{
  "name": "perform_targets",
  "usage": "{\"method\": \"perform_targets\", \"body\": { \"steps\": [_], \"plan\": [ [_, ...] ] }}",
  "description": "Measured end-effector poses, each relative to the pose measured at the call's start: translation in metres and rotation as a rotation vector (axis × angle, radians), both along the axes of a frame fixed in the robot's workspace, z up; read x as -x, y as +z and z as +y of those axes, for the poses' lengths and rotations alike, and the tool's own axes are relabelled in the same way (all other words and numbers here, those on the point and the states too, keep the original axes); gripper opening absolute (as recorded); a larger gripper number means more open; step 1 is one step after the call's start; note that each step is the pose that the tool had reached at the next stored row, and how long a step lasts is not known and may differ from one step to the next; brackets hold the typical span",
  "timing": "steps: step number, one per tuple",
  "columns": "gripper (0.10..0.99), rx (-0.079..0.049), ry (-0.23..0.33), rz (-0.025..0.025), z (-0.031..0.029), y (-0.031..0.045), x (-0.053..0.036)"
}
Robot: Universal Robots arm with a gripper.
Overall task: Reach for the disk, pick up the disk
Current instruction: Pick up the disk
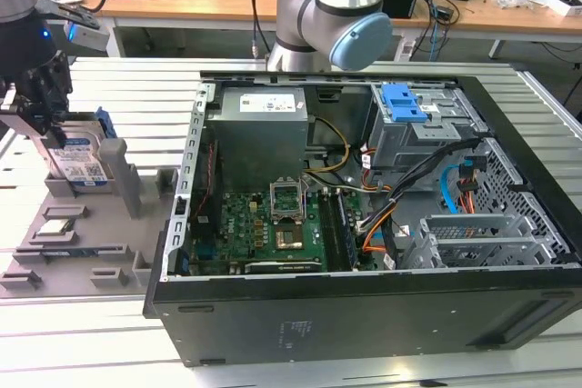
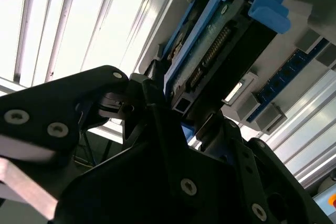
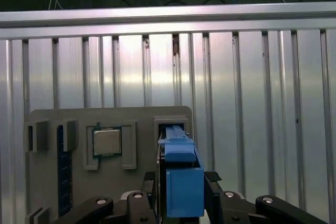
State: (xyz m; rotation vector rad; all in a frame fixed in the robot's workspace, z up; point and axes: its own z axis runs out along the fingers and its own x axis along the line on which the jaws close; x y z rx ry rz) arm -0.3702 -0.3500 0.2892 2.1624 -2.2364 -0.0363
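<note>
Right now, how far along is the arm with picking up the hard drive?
Reach looks done: the black hand is right at the flat silver-grey metal disk with blue rails, over its top edge. In hand: the grasp; I cannot tell whether the hand is shut on it. Left: the lift, since the disk stands upright in its slot in the grey plastic fixture.
</note>
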Motion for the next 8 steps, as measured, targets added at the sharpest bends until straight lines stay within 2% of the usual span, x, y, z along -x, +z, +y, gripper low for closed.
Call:
{"method": "perform_targets", "body": {
  "steps": [6,7,8],
  "plan": [
    [0.482,0.000,0.000,0.0000,0.0000,0.0000,0.0000],
    [0.471,0.000,0.000,0.0000,0.0000,0.0000,0.0000],
    [0.400,0.000,0.000,0.0000,0.0000,0.0000,0.0000]
  ]
}}
